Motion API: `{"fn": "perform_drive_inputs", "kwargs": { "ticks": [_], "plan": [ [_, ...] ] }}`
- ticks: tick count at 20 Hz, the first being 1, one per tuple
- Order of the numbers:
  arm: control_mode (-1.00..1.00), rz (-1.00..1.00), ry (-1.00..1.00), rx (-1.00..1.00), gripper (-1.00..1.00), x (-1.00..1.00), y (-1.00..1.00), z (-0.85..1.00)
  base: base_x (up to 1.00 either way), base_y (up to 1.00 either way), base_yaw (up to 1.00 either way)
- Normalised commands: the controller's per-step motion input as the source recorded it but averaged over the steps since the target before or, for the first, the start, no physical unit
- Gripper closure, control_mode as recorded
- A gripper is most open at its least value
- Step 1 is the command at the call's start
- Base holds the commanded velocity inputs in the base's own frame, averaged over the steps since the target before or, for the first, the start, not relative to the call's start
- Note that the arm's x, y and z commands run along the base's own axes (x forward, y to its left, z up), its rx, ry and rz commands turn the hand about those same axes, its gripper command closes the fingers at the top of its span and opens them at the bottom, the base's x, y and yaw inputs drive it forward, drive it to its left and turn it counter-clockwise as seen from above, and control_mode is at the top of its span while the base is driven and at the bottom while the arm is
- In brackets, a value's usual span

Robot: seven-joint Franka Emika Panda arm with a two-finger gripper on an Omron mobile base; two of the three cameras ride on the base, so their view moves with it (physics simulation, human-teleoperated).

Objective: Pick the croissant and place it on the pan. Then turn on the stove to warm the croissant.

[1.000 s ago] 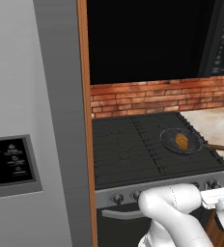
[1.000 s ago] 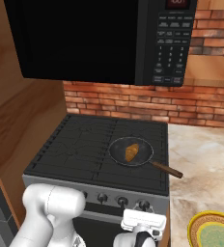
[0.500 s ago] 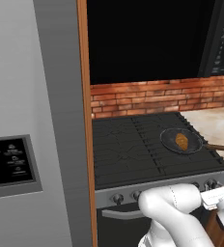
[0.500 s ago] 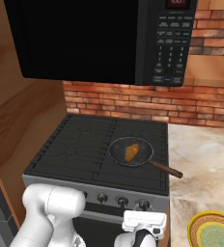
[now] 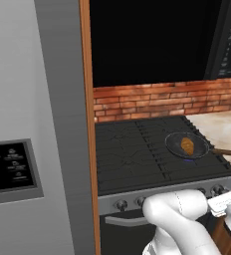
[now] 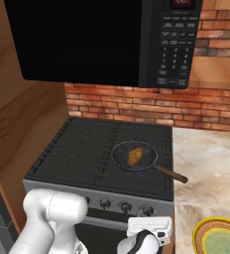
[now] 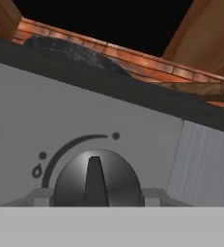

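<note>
With the croissant already in the pan, the work in this rendered kitchen has come down to one knob on the stove front.

Croissant (image 6: 135, 157): lies in the bowl of the pan, golden-brown, on the front right burner; likely light and soft, and it needs no more handling.

Pan (image 6: 121, 155): dark skillet sitting flat on the grate, its brown handle reaching right toward the stone counter; a faint blue glint shows under its near edge in both base views, though whether that is flame I cannot tell.

Stove (image 5: 137, 159): black cooktop with a stainless front panel and a row of round knobs below the microwave (image 6: 87, 39).

Knob (image 7: 96, 182): a round metal dial seen close in the hand view, its raised ridge standing upright under an arc with a flame mark; judged rigid, smooth and apt to slip, so the best hold is across the ridge or square on the rim.

Gripper (image 7: 96, 198): low in front of the panel, a pale finger (image 7: 41, 197) at each side of the knob; whether they press on it or merely flank it cannot be told.

Yellow-rimmed plate (image 6: 204, 232): on the counter to the right, well apart from the stove.
</note>
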Motion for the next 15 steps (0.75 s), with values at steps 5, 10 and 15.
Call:
{"fn": "perform_drive_inputs", "kwargs": {
  "ticks": [5,10,15],
  "plan": [
    [-1.0,0.09,0.0,-0.19,1.0,0.0,0.0,0.47,0.0,0.0,0.0],
    [-1.0,0.08,0.0,-0.22,1.0,0.0,0.0,0.44,0.0,0.0,0.0],
    [-1.0,0.08,-0.08,-0.22,1.0,0.0,0.0,0.31,0.0,0.0,0.0]
  ]
}}
